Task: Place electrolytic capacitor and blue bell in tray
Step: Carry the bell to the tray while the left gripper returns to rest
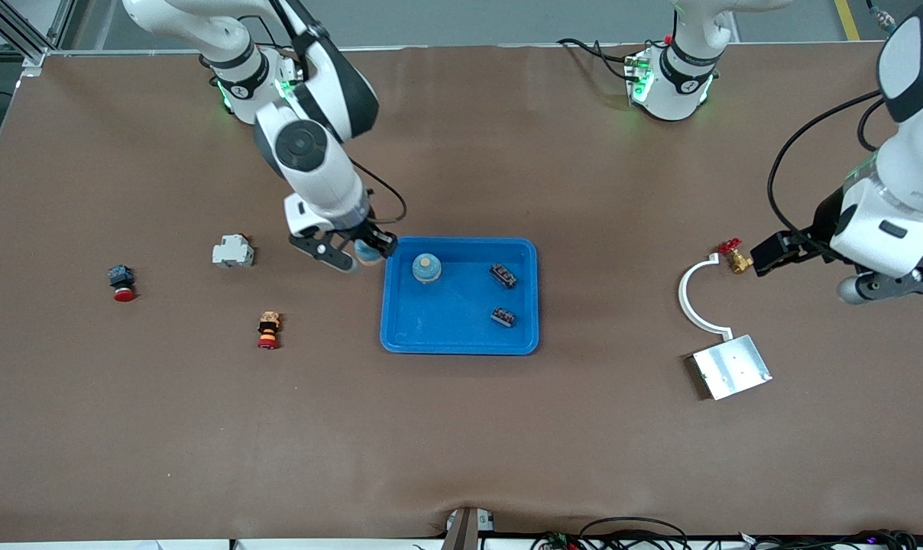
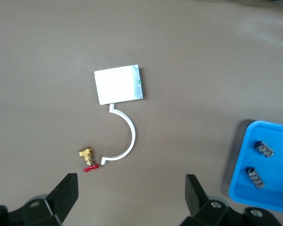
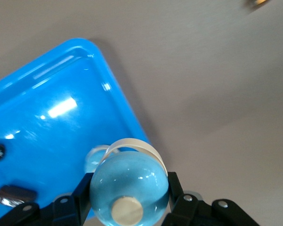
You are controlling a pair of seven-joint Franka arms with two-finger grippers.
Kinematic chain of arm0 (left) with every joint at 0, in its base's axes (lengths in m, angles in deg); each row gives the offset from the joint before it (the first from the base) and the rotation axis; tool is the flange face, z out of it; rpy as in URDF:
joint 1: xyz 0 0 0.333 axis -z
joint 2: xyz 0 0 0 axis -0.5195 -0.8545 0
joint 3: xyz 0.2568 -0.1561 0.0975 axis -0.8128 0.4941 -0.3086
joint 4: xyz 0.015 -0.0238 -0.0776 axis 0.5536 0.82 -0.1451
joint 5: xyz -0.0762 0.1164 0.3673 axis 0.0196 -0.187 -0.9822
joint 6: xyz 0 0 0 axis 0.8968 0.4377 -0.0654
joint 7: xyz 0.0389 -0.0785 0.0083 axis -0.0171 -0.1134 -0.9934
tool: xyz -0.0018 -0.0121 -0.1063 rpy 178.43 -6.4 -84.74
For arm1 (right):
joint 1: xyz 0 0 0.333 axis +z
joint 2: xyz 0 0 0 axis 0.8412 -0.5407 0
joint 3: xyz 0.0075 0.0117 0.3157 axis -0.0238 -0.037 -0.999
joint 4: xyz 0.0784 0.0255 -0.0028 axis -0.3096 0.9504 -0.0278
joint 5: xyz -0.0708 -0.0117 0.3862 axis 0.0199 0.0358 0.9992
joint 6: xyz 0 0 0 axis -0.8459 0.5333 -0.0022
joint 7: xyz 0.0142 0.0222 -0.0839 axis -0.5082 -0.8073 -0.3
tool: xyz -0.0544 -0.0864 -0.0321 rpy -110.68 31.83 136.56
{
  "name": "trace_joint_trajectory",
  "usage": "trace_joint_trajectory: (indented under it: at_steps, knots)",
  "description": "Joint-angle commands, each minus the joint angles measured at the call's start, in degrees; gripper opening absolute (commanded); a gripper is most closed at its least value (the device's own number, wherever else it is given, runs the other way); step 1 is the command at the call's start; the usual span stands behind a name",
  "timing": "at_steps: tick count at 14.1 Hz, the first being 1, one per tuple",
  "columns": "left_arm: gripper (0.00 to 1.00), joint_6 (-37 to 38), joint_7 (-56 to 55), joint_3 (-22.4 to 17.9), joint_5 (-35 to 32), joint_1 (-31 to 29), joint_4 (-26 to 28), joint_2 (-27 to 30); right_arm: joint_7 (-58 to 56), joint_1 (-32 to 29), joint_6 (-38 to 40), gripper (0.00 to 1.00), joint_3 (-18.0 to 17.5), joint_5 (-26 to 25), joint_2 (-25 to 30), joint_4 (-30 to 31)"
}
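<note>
So the right gripper [image 1: 356,252] is clamped on the blue bell [image 3: 129,187], dome facing the wrist camera, just off the tray's [image 1: 459,344] 9 o'clock rim, while the left gripper [image 2: 132,193] moves with fingers spread wide near the brass valve [image 2: 87,154].

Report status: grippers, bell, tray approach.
Right gripper shut on blue bell, at the tray rim, right arm's end. Left gripper open, moving over bare table by brass valve. One bell already in tray. Nothing blocking.
</note>
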Motion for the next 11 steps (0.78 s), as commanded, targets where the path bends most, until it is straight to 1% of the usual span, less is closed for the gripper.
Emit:
trace_joint_trajectory:
  at_steps: [1,2,4,6,8,11]
  knots:
    - [1.0,-0.5,3.9,-0.4,1.9,-0.7,8.0,7.9,4.7,1.8,1.0,0.0,1.0,-0.3,-8.5,-9.9]
    - [1.0,-0.6,5.7,-0.7,2.1,-0.7,9.2,8.9,5.6,2.1,0.8,0.0,1.0,-0.4,-10.4,-11.4]
    - [1.0,-0.7,8.0,-2.6,2.5,-0.6,11.2,11.0,8.5,2.9,0.7,0.0,1.2,-2.0,-14.6,-15.6]
    - [1.0,-0.7,9.6,-3.4,3.6,-0.7,11.5,11.2,10.9,2.9,0.8,0.0,1.2,-4.0,-18.2,-19.3]
    - [1.0,-0.6,11.2,-3.5,3.8,-1.3,11.3,11.4,11.4,2.9,-0.1,0.0,1.2,-4.4,-20.5,-21.2]
    - [1.0,-0.2,12.3,-3.4,3.9,-2.0,11.3,12.1,11.4,2.5,-4.4,0.0,1.3,-4.3,-23.0,-21.5]
